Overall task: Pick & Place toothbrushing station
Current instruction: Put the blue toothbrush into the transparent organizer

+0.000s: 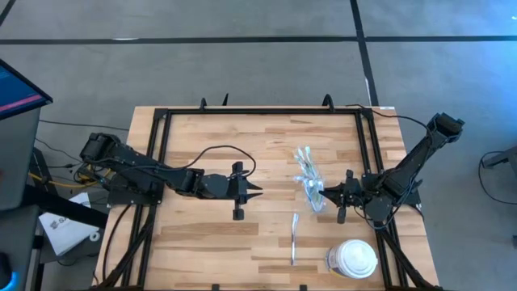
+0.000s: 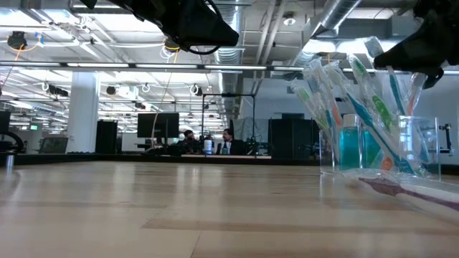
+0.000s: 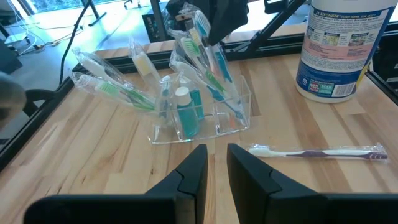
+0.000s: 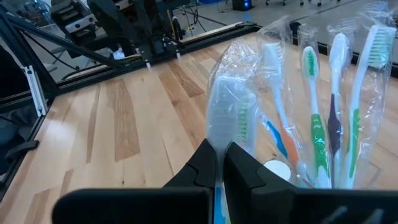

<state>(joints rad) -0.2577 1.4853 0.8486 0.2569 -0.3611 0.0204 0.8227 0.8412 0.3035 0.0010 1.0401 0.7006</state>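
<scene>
A clear plastic holder (image 3: 231, 104) stands on the table at the right, filled with several wrapped toothbrushes (image 4: 314, 118) and a teal tube (image 3: 186, 115). In the high view the holder (image 1: 312, 192) lies between my two grippers. My right gripper (image 4: 221, 163) is at its right side, shut on one wrapped toothbrush (image 3: 214, 56). My left gripper (image 3: 216, 167) hovers a little left of the holder (image 1: 252, 192), narrowly open, with nothing between its fingers. One loose wrapped toothbrush (image 3: 317, 151) lies flat on the table. My right gripper pinches a wrapped, blue-handled toothbrush between its two fingers, on the handle below the head (image 4: 231, 134). The fingers come from the table's right, slanting slightly down, and lie across the brush. The brush stands tilted, its lower end (image 3: 235, 106) down in the holder.
A large white round lidded container (image 1: 355, 259) stands near the front right corner. The loose toothbrush (image 1: 294, 237) lies in front of the holder. A black frame (image 1: 161, 121) borders the wooden table. Bare wood spreads across the left half and the far side.
</scene>
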